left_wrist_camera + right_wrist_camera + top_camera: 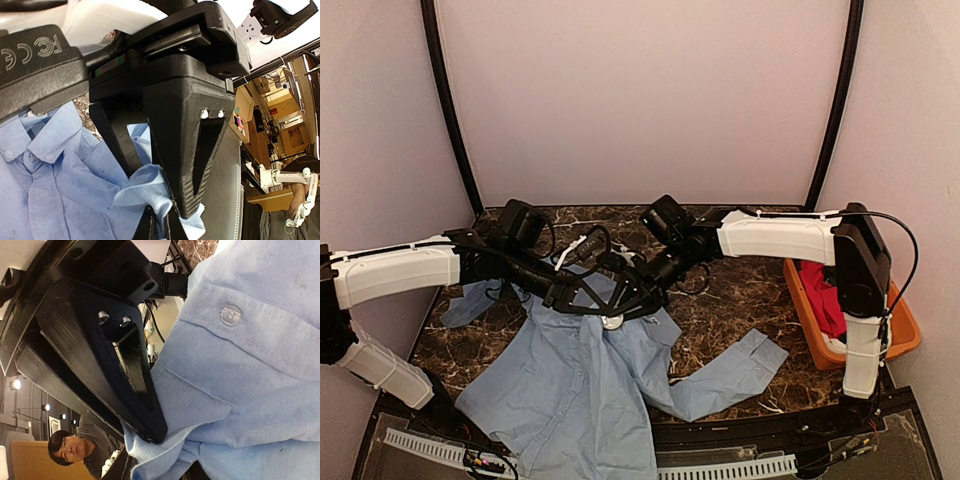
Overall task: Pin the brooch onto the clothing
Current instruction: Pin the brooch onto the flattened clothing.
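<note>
The light blue shirt [570, 390] lies spread on the dark marble table, collar toward the back. Both grippers meet over its upper front. My left gripper [594, 302] is shut on a raised fold of the shirt [145, 187], pinched between its fingertips [187, 200]. My right gripper [634, 298] is part open at another fold of the shirt [200, 405] near a button [230, 315]. A small round silvery piece, apparently the brooch [613, 322], sits on the shirt just below the two grippers. It is hidden in both wrist views.
An orange bin [820, 350] holding a red garment [825, 295] stands at the right edge. One shirt sleeve [735, 370] stretches right across the marble table [740, 290]. Black cables loop between the two arms.
</note>
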`<state>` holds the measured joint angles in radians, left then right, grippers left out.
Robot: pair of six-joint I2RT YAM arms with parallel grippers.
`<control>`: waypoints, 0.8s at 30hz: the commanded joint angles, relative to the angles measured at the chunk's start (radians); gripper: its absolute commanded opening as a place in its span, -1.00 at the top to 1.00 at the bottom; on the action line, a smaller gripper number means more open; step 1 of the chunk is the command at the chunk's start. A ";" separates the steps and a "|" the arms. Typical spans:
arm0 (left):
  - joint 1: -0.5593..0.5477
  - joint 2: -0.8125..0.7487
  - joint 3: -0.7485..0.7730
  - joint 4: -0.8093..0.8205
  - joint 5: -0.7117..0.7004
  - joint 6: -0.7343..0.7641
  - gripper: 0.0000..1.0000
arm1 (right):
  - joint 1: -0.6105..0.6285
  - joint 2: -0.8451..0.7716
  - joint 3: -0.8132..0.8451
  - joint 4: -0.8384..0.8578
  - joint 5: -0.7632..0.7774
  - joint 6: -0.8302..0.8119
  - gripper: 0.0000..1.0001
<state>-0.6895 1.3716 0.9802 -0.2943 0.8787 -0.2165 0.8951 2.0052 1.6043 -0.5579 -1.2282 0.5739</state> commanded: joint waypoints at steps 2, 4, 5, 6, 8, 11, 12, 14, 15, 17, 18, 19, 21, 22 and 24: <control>0.012 -0.027 -0.011 0.004 -0.098 0.005 0.99 | 0.042 -0.006 0.004 0.053 -0.032 0.043 0.56; 0.013 -0.029 -0.012 0.004 -0.103 0.003 0.99 | 0.045 -0.005 -0.002 0.053 -0.033 0.041 0.68; 0.013 -0.029 -0.012 0.004 -0.105 0.002 0.99 | 0.045 -0.005 -0.006 0.052 -0.034 0.040 0.74; 0.013 -0.029 -0.011 0.003 -0.108 0.002 0.99 | 0.046 -0.005 -0.008 0.053 -0.034 0.040 0.80; 0.014 -0.028 -0.009 -0.004 -0.121 0.006 0.99 | 0.047 -0.005 -0.012 0.052 -0.036 0.039 0.88; 0.013 -0.029 -0.003 -0.013 -0.125 0.010 0.99 | 0.047 -0.007 -0.010 0.053 -0.037 0.039 0.91; 0.014 -0.029 -0.002 -0.018 -0.128 0.014 0.99 | 0.047 -0.007 -0.008 0.053 -0.037 0.039 0.91; 0.013 -0.029 0.003 -0.030 -0.137 0.022 0.99 | 0.046 -0.005 -0.004 0.054 -0.040 0.040 0.93; 0.013 -0.030 0.004 -0.031 -0.138 0.025 0.99 | 0.046 -0.004 -0.002 0.053 -0.041 0.040 0.95; 0.013 -0.035 0.004 -0.032 -0.141 0.029 0.99 | 0.045 -0.003 0.000 0.054 -0.041 0.041 0.99; 0.013 -0.038 0.003 -0.033 -0.141 0.028 0.97 | 0.045 -0.002 -0.001 0.054 -0.040 0.038 1.00; 0.014 -0.040 0.002 -0.033 -0.140 0.028 0.96 | 0.044 -0.003 -0.001 0.054 -0.040 0.039 1.00; 0.013 -0.042 0.003 -0.031 -0.137 0.026 0.95 | 0.042 -0.003 -0.003 0.054 -0.031 0.037 1.00; 0.013 -0.043 0.003 -0.029 -0.135 0.026 0.94 | 0.042 -0.002 -0.003 0.053 -0.027 0.035 1.00; 0.013 -0.042 0.003 -0.025 -0.132 0.025 0.92 | 0.041 -0.002 -0.001 0.051 -0.022 0.032 1.00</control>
<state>-0.6868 1.3464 0.9791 -0.3321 0.8333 -0.2203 0.9070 2.0052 1.5982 -0.5102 -1.2209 0.5838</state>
